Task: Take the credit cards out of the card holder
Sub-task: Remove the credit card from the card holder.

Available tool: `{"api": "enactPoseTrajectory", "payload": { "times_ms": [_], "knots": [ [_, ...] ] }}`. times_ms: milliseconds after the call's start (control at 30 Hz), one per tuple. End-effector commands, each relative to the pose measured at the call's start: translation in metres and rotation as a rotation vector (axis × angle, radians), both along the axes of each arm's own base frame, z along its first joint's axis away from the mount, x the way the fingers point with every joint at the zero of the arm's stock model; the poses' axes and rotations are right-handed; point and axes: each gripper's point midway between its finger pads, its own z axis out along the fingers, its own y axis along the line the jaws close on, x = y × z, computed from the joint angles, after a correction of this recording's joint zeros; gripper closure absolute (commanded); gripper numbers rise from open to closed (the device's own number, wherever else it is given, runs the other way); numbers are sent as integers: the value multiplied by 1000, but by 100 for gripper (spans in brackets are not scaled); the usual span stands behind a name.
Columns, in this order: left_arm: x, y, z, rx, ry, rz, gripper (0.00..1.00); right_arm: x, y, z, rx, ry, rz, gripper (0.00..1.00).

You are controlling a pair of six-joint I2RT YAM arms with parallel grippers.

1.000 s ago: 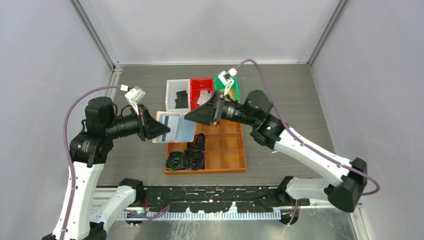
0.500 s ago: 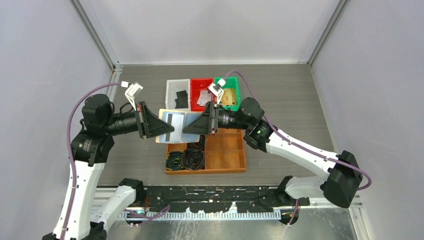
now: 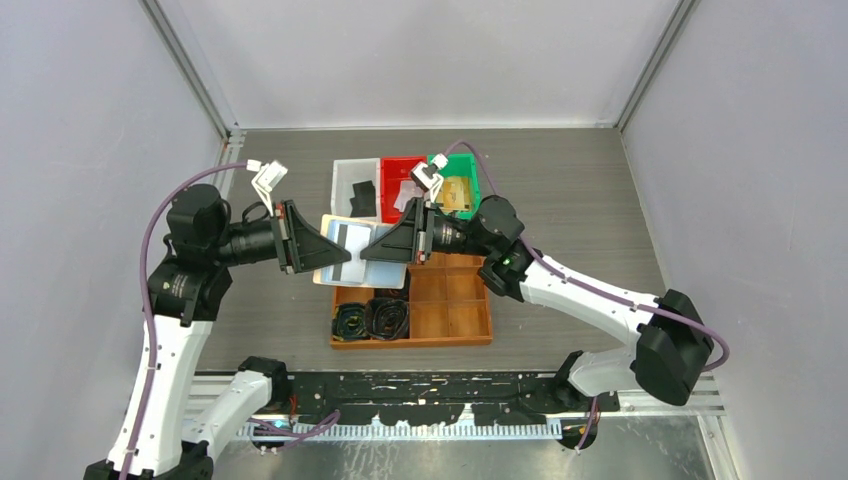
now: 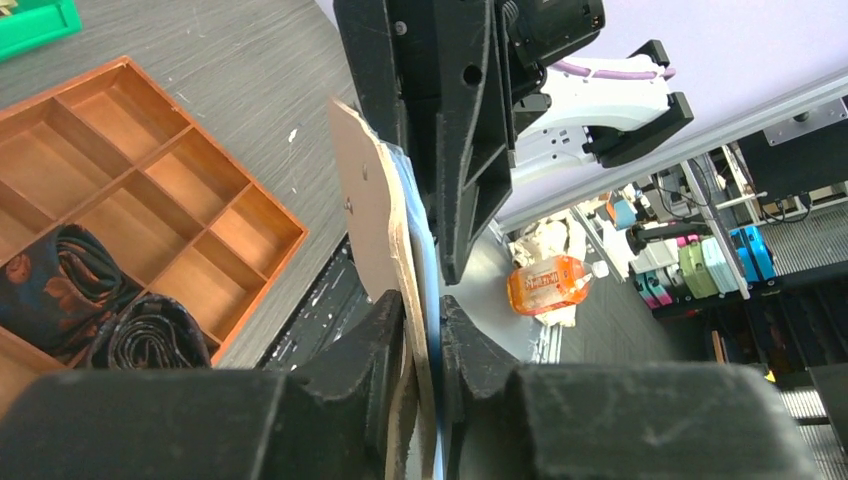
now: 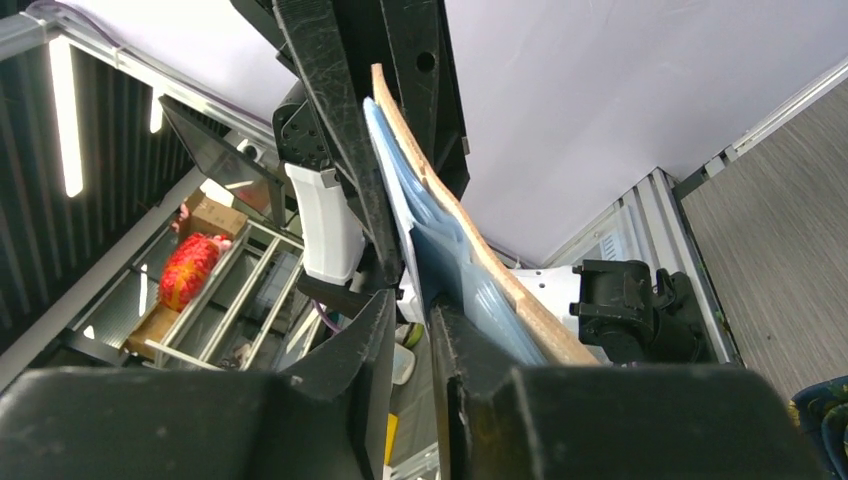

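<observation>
Left pincer (image 4: pixel 422 305) clamps the floppy card holder (image 4: pixel 365 200); right pincer (image 5: pixel 412 300) straddles its slick pocket (image 5: pixel 450 262), closure indeterminate; credit card (image 3: pixel 349 237) judged stiff, edge-grippable.

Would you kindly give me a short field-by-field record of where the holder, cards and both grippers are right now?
holder: tan folding card holder with pale blue pockets, open, held in the air above the wooden divided tray
left gripper: shut on the holder's left edge
right gripper: at the holder's right side, jaws nearly together; grip unclear
card in holder: grey card with dark stripe, in its pocket
removed cards: black cards in white plastic bin; gold cards in green plastic bin
tray contents: dark coiled fabric
</observation>
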Motion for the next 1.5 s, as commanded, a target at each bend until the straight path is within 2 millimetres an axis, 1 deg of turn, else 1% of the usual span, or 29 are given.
{"api": "enactPoseTrajectory", "payload": {
  "times_ms": [0,100,200,233,300,467,633,933,1000,1067,1200,1333,1467],
  "knots": [
    [-5,-2,13,-37,-37,-42,79,-1,-2,26,98,-25,-7,78],
    [-9,-4,16,-56,-37,-73,70,-1,-4,29,118,-30,-14,87],
    [-16,-5,21,-89,-23,-115,60,-5,-9,32,135,-47,-18,90],
    [-18,-6,22,-98,-24,-127,58,-7,-11,34,140,-55,-19,90],
    [-20,-6,24,-114,-22,-142,58,-9,-15,34,151,-73,-23,92],
    [-19,-6,28,-132,-15,-144,62,-15,-24,37,201,-98,-33,96],
    [-20,-5,32,-136,-25,-143,72,-18,-28,36,201,-110,-36,97],
    [-18,-4,37,-145,-32,-136,85,-19,-33,29,188,-117,-61,98],
    [-18,-4,38,-146,-35,-133,88,-19,-33,29,189,-116,-61,97],
    [-17,-4,38,-146,-36,-128,94,-19,-33,30,193,-114,-61,97],
    [-17,-3,39,-147,-44,-122,100,-20,-33,32,212,-105,-51,92],
    [-17,-2,41,-147,-50,-117,100,-20,-35,37,242,-90,-44,76],
    [-17,-2,42,-148,-55,-115,100,-20,-37,46,279,-92,-48,75]
  ]
}}
